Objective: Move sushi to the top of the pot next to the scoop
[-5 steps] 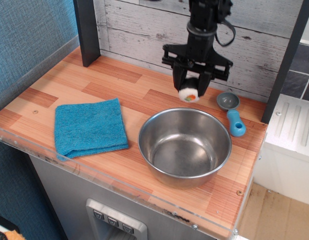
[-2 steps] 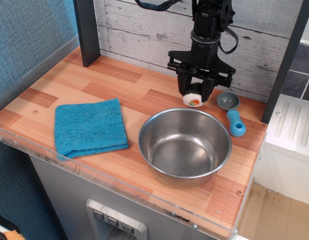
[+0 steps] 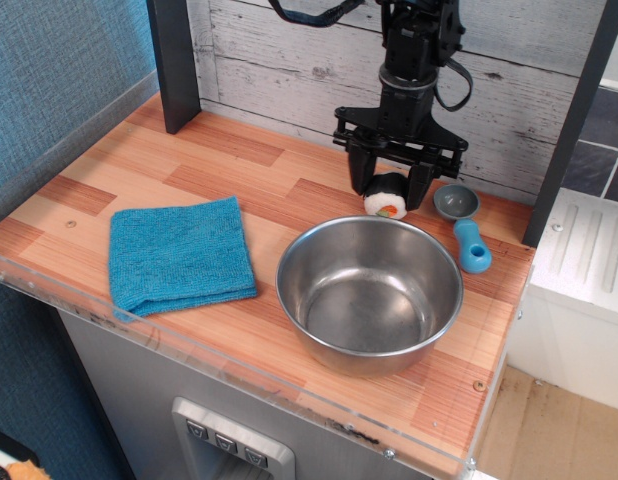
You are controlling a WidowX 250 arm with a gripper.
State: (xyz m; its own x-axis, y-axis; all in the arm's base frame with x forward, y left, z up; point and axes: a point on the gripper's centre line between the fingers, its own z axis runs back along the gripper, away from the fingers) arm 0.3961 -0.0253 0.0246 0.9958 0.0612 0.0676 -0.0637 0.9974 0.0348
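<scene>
A: What is being changed just now?

B: The sushi [image 3: 387,195] is being lowered from its height of a second ago; it is now being set on the bench [image 3: 189,170] at the pot's [image 3: 369,290] 12 o'clock, left of the scoop [image 3: 463,225].

A: And the end effector [image 3: 389,190]?

B: Its fingers are being spread around the roll, seemingly released. Placement is judged nearly done.

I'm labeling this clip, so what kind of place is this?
Probably a toy kitchen counter: a wood-look top with flat buttons below, holding a steel pot, a scoop and toy sushi.
</scene>
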